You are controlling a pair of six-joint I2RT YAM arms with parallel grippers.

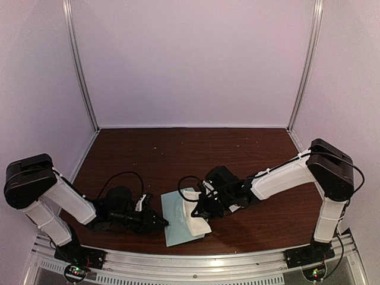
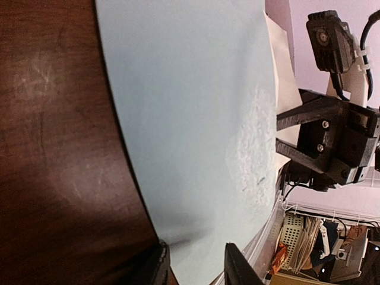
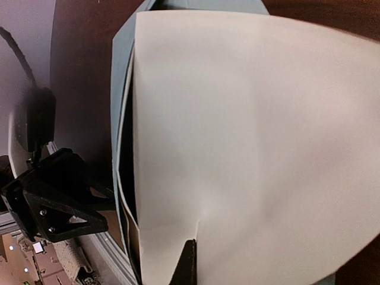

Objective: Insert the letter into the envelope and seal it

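Near table [image 1: 237, 148] edge | letter [image 3: 249, 148] atop envelope [image 2: 190, 119] | right tool [image 3: 190, 266] pinches letter | left tool [image 2: 196, 264] spread

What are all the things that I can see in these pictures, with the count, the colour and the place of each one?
envelope: one, pale teal, flat on the table near its front edge.
letter: one, white, lying partly over the right side of the envelope.
table: one, dark brown wood, under everything.
walls: three, pale lilac-white, around the table.
rail: one, silver metal, along the near edge.
left arm and right arm: two, white with black joints, based at the near corners.
left gripper: one, black, at the envelope's left edge, jaws apart.
right gripper: one, black, shut on the letter.
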